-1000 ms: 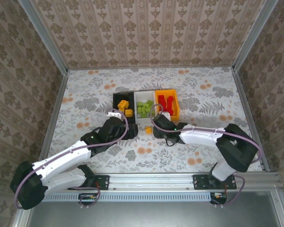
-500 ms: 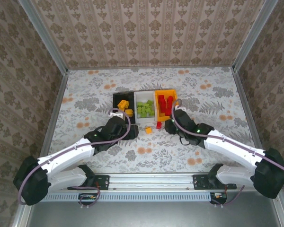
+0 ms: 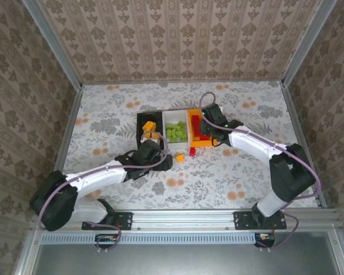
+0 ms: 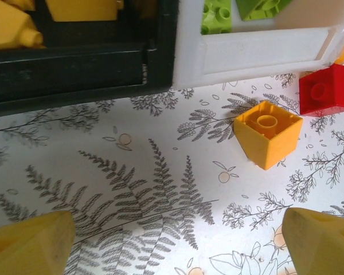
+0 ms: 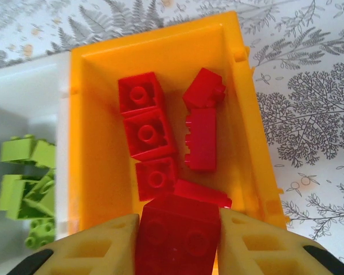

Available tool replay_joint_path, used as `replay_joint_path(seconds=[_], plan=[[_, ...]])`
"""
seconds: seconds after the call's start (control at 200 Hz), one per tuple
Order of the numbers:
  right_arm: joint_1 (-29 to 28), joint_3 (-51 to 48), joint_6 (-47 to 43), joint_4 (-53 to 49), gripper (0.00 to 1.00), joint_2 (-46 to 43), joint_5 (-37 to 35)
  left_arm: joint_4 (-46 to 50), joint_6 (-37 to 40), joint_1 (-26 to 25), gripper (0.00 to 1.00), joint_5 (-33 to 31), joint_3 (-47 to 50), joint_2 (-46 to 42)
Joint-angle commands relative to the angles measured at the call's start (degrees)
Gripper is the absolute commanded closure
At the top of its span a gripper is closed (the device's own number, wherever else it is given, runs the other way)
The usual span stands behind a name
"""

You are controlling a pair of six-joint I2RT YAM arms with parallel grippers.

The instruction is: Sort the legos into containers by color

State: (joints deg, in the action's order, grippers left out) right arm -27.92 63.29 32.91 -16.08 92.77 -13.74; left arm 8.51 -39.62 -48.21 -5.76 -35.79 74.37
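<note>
Top external shows three bins in a row at mid-frame on the patterned table (image 3: 103,114): the black bin (image 3: 141,121) on the left, the white bin (image 3: 173,116) in the middle and the orange bin (image 3: 202,143) on the right. Yellow bricks (image 3: 149,126) lie in the black one, green bricks (image 3: 175,133) in the white one.

Just below the bins, a loose yellow brick (image 3: 180,156) and a loose red brick (image 3: 192,152) sit on the table, close together.

The left gripper (image 3: 163,162) is just left of the loose yellow brick. In the left wrist view its fingers (image 4: 28,246) stand wide apart at the bottom corners with only bare table between them.

The right gripper (image 3: 205,133) hangs over the orange bin. In the right wrist view, at the bottom centre, its jaws are closed on a held red brick (image 5: 178,235) above the bin's near end, with other red bricks (image 5: 146,132) lying inside.
</note>
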Motion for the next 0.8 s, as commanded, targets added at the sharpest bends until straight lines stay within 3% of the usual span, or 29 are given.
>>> replay_joint_path(seconds=[0.0, 0.07, 0.165, 0.255, 0.525, 0.795], plan=[[0.59, 4.26, -1.26, 0.13, 0.62, 2.39, -0.91, -2.84, 2.34, -0.90, 0.09, 1.34, -3.65, 2.76], [0.91, 5.74, -1.44, -0.62, 0.57, 3.59, -0.61, -3.78, 3.01, -1.35, 0.09, 1.53, -4.83, 4.78], [0.93, 6.67, -1.45, -1.28, 0.33, 3.96, -0.37, -3.94, 4.12, -2.23, 0.09, 1.25, -7.06, 8.03], [0.94, 5.63, -1.27, -0.60, 0.23, 2.20, 0.14, -3.86, 5.39, -3.43, 0.09, 0.11, -9.27, 11.32], [0.83, -3.19, 0.49, 2.50, 0.18, -7.23, 1.56, -2.89, 8.08, -6.43, 0.09, -3.62, -15.68, 20.45], [0.77, -9.20, 1.11, 3.73, 0.17, -15.72, 1.34, -2.44, 8.59, -6.39, 0.23, -6.62, -19.40, 27.31]])
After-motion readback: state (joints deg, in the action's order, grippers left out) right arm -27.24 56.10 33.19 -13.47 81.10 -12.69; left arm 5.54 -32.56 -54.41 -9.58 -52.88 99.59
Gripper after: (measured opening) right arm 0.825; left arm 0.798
